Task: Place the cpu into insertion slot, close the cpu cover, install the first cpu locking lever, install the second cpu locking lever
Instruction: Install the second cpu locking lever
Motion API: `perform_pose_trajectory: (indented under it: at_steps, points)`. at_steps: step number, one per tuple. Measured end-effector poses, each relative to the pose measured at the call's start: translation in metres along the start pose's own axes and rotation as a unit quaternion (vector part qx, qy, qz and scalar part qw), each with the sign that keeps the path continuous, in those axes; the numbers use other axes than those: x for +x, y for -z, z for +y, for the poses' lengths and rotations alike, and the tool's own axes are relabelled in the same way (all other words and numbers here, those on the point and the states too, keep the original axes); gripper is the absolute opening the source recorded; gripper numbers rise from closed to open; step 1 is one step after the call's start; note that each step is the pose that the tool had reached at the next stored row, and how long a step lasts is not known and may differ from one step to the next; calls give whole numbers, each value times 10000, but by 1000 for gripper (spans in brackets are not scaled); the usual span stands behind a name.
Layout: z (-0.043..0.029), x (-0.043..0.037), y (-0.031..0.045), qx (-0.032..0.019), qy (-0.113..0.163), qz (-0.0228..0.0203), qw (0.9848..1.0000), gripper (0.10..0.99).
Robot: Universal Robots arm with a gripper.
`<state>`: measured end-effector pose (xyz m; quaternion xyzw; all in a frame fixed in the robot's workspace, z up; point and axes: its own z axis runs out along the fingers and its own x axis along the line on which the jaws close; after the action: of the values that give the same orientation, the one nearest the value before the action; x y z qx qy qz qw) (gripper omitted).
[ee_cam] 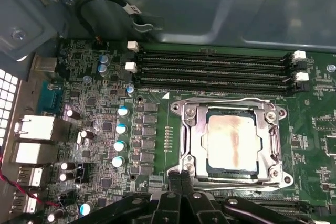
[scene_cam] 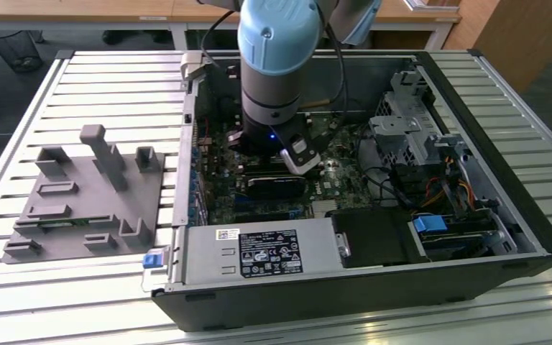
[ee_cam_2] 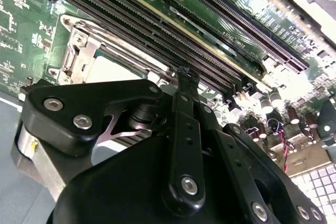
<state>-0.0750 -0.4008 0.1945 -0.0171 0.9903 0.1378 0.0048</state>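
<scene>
The cpu [ee_cam: 233, 142], a silvery square with a tan smear on top, lies flat in the insertion slot, whose dark rim [ee_cam: 231, 170] shows along one edge. The cpu cover [ee_cam: 194, 135], a silver metal frame, is folded down around the chip. Thin wire levers lie along the frame's edge by the memory slots [ee_cam: 226, 100] and along the opposite edge [ee_cam: 236, 180]. My gripper [ee_cam: 181, 174] is shut, its tips at the frame's corner close to that second lever. In the second wrist view the gripper [ee_cam_2: 186, 74] stands beside the cpu [ee_cam_2: 113, 69]. The exterior view shows the gripper [scene_cam: 300, 164] deep inside the case.
Long black memory slots [ee_cam: 210, 69] run beside the socket, and capacitors [ee_cam: 121, 129] stand on the board nearby. In the exterior view a black block [scene_cam: 276, 188] and the power supply [scene_cam: 256, 253] sit near the arm. A grey fixture plate [scene_cam: 84, 201] lies at the exterior view's left.
</scene>
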Motion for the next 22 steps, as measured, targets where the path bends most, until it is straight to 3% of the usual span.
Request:
perform_pose_trajectory:
  at_steps: [10,17,22]
  points:
    - [-6,22,-50,-109,-1,-3,9999,106]
    - [-6,51,-42,-111,0,-5,9999,106]
    - [15,51,29,-115,0,-6,9999,106]
